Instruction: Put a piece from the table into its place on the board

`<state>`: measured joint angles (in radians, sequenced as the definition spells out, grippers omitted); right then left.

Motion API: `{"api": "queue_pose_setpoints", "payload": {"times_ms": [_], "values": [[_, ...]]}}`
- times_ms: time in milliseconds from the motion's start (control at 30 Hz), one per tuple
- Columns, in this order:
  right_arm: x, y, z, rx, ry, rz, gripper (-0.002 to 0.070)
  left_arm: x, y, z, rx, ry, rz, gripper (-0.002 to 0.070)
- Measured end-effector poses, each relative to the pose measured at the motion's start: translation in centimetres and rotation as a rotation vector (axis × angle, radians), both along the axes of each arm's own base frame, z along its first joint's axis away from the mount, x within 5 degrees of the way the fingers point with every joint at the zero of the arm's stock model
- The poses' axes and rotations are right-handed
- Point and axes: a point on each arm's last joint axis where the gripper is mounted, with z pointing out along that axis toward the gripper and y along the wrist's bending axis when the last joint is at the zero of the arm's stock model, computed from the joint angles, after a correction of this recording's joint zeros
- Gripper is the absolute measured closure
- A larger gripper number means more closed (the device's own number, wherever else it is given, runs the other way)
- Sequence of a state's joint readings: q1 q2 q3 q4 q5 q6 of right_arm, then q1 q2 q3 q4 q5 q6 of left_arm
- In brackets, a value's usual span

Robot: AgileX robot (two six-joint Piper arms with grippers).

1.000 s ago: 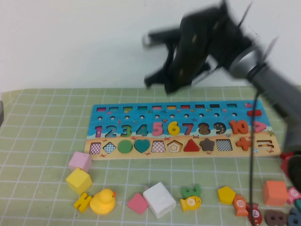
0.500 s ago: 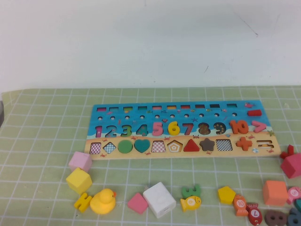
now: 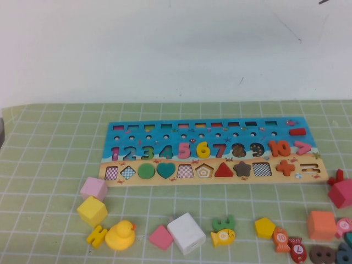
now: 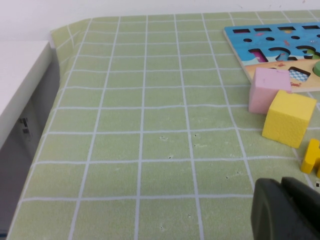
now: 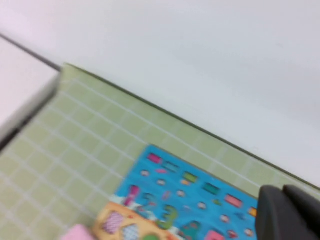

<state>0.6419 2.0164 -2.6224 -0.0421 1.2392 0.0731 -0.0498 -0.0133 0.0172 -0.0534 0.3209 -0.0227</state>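
The board (image 3: 212, 151) lies across the middle of the table, blue above with numerals 1-10, tan strip below. The yellow "6" piece (image 3: 203, 149) sits in its recess between the pink 5 and the red 7. Neither arm shows in the high view. My left gripper (image 4: 282, 182) hovers low over the mat, to the left of the board (image 4: 280, 45), shut and empty. My right gripper (image 5: 282, 189) is raised high above the table, looking down on the board (image 5: 190, 200), shut and empty.
Loose pieces lie along the front: pink cube (image 3: 93, 188), yellow cube (image 3: 92, 210), yellow duck (image 3: 120, 235), white cube (image 3: 186, 233), yellow fish (image 3: 223, 237), yellow pentagon (image 3: 265, 227), orange cube (image 3: 321, 225). A magenta block (image 3: 342, 192) lies at the board's right end.
One second ago my right arm hung over the board's back edge. It has since pulled up and out of the high view. The pieces have not moved.
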Motion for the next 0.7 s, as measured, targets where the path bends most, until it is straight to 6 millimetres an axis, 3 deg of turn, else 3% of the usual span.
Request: {"api": "queue_pose_setpoints", "payload": {"times_ms": [200,333,467,567,700], "values": [[-5.3,-0.9,4.7,0.105,-0.071,0.091,0.0677,0.0,0.0,0.0,0.000,0.000,0.000,0.0677],[-10.1,-4.2,9.1,0.218,-0.150,0.139,0.0677,0.0,0.0,0.0,0.000,0.000,0.000,0.0677],[-13.8,-7.6,12.2,0.270,-0.248,0.126,0.0677,0.0,0.0,0.0,0.000,0.000,0.000,0.0677],[-15.9,-9.9,13.4,0.273,-0.304,0.088,0.0677,0.0,0.0,0.0,0.000,0.000,0.000,0.0677],[-17.5,-12.4,13.6,0.218,-0.388,0.021,0.0677,0.0,0.0,0.0,0.000,0.000,0.000,0.0677]]}}
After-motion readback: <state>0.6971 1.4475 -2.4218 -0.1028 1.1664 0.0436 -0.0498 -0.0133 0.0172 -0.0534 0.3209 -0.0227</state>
